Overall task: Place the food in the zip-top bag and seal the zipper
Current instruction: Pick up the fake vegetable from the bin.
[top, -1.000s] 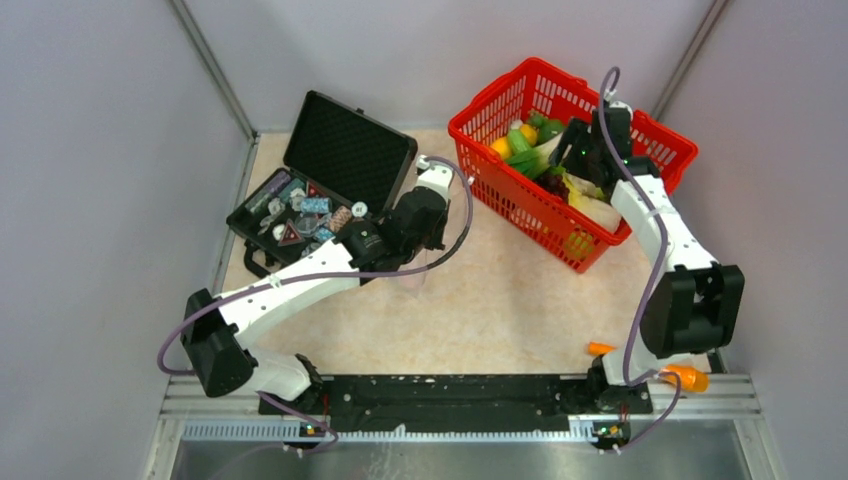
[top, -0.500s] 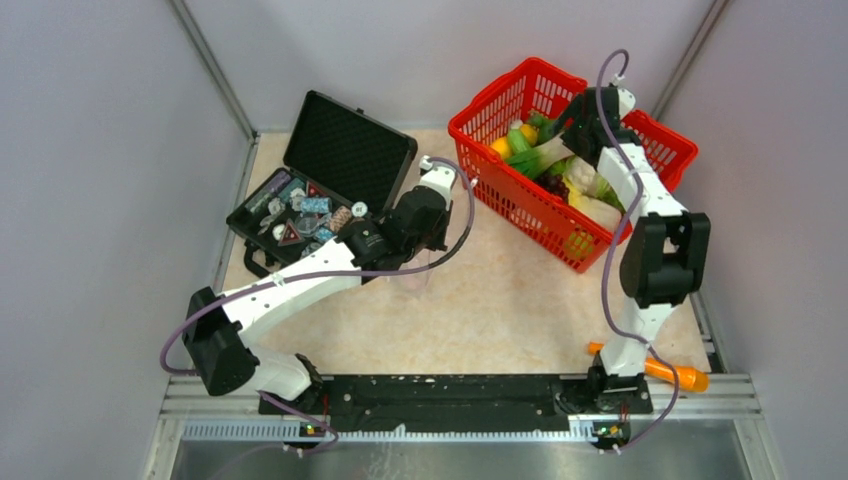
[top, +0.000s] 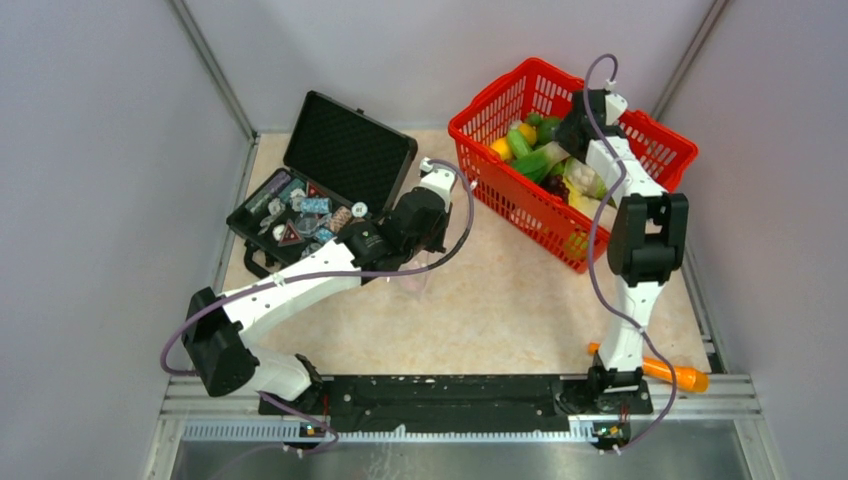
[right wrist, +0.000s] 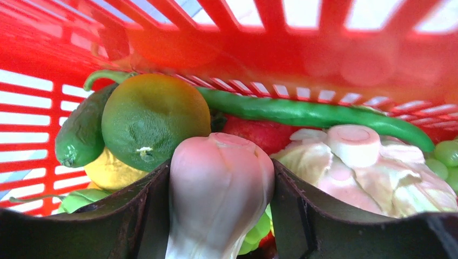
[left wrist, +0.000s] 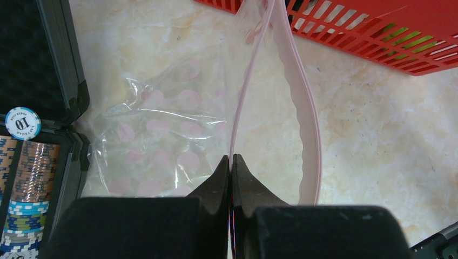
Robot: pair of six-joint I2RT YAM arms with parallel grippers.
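Right wrist: right pincer (right wrist: 220, 178) gripping white bulb (right wrist: 216, 156), red basket (right wrist: 324, 54) wall ahead; left pincer (left wrist: 231, 162) pinching zipper (left wrist: 307, 124).

Left wrist view, for you at the controls: a white poker chip (left wrist: 22, 123) standing in the black case (left wrist: 54, 48) bears the number 10 at its centre. The small lettering ringing the chip's rim is too fine to read.
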